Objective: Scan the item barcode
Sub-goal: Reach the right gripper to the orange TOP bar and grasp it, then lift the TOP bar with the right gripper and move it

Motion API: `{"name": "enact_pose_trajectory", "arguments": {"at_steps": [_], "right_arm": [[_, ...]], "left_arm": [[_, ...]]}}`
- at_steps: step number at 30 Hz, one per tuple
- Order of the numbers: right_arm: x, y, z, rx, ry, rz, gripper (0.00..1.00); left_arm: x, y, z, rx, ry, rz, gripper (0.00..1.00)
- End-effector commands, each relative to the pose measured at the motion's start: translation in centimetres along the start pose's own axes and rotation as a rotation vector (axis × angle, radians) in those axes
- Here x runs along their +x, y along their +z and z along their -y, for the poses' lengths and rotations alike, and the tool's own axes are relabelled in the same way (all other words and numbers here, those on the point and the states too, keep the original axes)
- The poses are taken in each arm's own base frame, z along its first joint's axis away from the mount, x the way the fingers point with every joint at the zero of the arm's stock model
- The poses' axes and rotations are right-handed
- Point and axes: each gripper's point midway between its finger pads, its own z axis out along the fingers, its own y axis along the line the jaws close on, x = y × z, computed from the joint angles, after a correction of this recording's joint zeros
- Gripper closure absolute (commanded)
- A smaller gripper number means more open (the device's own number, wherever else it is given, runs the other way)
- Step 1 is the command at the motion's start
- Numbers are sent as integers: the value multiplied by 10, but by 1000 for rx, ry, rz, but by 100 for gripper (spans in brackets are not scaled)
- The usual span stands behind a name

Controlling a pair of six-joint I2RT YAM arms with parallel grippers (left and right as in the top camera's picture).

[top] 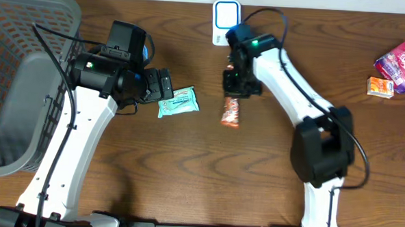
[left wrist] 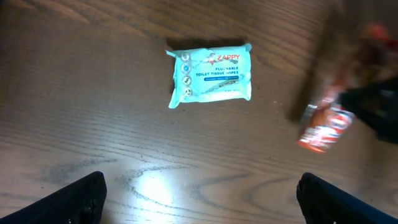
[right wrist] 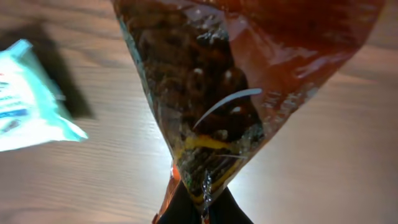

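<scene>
My right gripper (top: 235, 86) pinches the snack packet (top: 231, 113); the white scanner (top: 225, 20) lies near, farther up-table, in line with the packet's long axis. My left gripper (top: 164, 84) gapes, empty.

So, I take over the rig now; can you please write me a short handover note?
Left gripper: open, empty, beside the wipes pack, which lies flat on the table.
Right gripper: shut on the middle of the orange snack packet.
Scanner: at the far table edge, just beyond the right gripper.
Done: packet gripped.
To do: present its barcode to the scanner; no barcode is visible yet.
</scene>
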Motion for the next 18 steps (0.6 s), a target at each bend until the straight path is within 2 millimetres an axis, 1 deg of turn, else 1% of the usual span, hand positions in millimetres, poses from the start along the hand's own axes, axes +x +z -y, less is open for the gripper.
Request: {"name": "enact_pose_trajectory", "arguments": {"at_steps": [1,3,10,11,12,14,17,18], "right_arm": [[1,-12,40,259,-29,47,98],[6,-9,43,274,-31,20,97],[12,2,44,269,-29,-11,93],[14,4,45,273,-30,-19,83],[15,5,46,273,-30,-22,78],[16,6,43,259,-29,-29,77],[16,8,35,216,-30,-30,75],[15,9,33,215,-34,-25,72]], "left_arm": [[-2,-1,-2,-8,1,7,2],[-2,-1,-2,-8,1,7,2],[-2,-1,-2,-8,1,7,2],[-2,-1,-2,-8,1,6,2],[-2,-1,-2,-8,1,7,2],[-2,-1,-2,-8,1,7,2],[-2,-1,-2,-8,1,6,2],[-2,-1,-2,-8,1,6,2]]}}
